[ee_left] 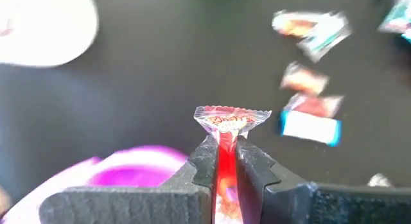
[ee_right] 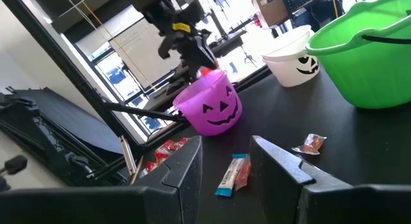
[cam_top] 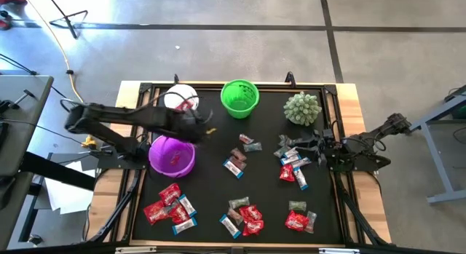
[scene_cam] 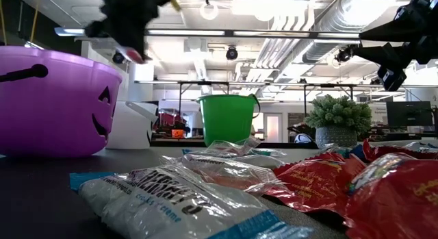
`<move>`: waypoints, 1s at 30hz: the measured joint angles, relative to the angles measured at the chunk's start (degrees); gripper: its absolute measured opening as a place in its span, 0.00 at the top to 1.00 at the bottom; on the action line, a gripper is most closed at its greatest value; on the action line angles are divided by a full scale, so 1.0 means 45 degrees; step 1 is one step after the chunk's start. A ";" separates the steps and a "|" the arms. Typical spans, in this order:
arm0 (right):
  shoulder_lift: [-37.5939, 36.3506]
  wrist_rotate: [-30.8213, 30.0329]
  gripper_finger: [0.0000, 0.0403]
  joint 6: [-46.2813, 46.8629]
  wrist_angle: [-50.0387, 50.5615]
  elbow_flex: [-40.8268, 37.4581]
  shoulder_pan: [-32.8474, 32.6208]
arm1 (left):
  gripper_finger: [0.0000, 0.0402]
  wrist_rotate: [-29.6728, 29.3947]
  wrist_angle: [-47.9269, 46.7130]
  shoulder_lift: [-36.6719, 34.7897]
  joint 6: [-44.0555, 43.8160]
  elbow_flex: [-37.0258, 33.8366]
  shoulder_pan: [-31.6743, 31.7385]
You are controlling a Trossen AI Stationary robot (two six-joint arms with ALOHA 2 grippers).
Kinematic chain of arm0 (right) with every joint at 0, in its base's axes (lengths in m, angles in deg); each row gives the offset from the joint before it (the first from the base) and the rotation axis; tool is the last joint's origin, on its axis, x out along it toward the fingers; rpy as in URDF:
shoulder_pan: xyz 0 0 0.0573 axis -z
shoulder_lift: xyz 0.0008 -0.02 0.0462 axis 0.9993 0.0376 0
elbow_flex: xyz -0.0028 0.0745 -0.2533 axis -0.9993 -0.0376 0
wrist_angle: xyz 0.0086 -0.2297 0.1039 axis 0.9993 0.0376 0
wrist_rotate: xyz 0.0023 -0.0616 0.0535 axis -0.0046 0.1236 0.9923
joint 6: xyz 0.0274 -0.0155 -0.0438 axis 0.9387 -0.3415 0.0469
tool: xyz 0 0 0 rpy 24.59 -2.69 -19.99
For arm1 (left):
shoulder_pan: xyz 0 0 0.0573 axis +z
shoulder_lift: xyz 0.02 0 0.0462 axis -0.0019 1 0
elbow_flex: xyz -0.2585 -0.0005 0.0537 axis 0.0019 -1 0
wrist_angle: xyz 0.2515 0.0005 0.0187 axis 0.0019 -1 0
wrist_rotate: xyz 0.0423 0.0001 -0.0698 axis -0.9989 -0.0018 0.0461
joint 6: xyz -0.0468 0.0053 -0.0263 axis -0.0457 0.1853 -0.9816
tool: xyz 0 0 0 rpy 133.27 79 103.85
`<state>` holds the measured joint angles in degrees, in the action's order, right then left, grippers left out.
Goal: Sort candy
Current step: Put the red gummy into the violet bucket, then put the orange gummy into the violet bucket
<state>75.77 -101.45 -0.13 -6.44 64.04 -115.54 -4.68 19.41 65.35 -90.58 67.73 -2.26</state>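
Observation:
My left gripper [ee_left: 225, 165] is shut on a red wrapped candy [ee_left: 226, 124] and hangs over the far right rim of the purple pumpkin bucket [cam_top: 172, 155]. It also shows above that bucket in the right wrist view [ee_right: 199, 65]. Many more wrapped candies lie loose on the black mat in clusters at the near left [cam_top: 170, 208], near middle [cam_top: 242, 217], centre [cam_top: 237, 159] and right [cam_top: 293, 163]. My right gripper [ee_right: 234, 161] waits open at the mat's right edge, level, with nothing between its fingers. My left gripper pinches the red candy's wrapper [ee_left: 225, 150] between its two fingers. The crimped, fanned end [ee_left: 231, 116] sticks out past the fingertips. The fingers slant steeply down from above. The candy is lifted clear of the mat, above the purple bucket.
A white bucket [cam_top: 181, 98] and a green bucket [cam_top: 239, 98] stand along the far edge. A spiky pale-green ball [cam_top: 302, 108] sits in its pot at the far right. The mat's raised frame [cam_top: 138, 174] borders the work area.

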 joint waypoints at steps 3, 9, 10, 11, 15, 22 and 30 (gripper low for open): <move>0.0000 0.0030 0.69 0.0004 0.0000 -0.0003 0.0002 | 0.94 -0.0003 -0.1572 -0.0540 -0.0822 0.0000 -0.0478; 0.0015 0.0042 0.69 0.0004 0.0000 -0.0003 -0.0003 | 0.93 0.0464 -0.3887 -0.0703 -0.2551 0.0000 -0.1535; 0.0015 0.0042 0.69 -0.0001 0.0000 -0.0003 0.0002 | 0.92 0.0459 -0.3914 -0.0703 -0.2679 0.0000 -0.1669; 0.0015 0.0042 0.69 0.0004 0.0000 0.0001 0.0002 | 0.91 0.0400 -0.3931 -0.0701 -0.2771 0.0000 -0.1768; 0.0015 0.0037 0.69 -0.0001 0.0000 0.0002 0.0002 | 0.83 0.0093 -0.4094 -0.0703 -0.3406 0.0000 -0.1845; 0.0015 0.0037 0.69 0.0004 0.0000 -0.0003 -0.0003 | 0.69 -0.0374 -0.3029 -0.0703 -0.2017 0.0000 -0.1674; 0.0015 0.0033 0.69 0.0004 0.0000 0.0002 -0.0001 | 0.69 -0.0745 0.2250 -0.0354 0.0778 0.0000 -0.0886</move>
<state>75.83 -101.30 -0.12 -6.44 64.05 -115.55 -8.04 29.54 63.75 -87.08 67.73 -6.25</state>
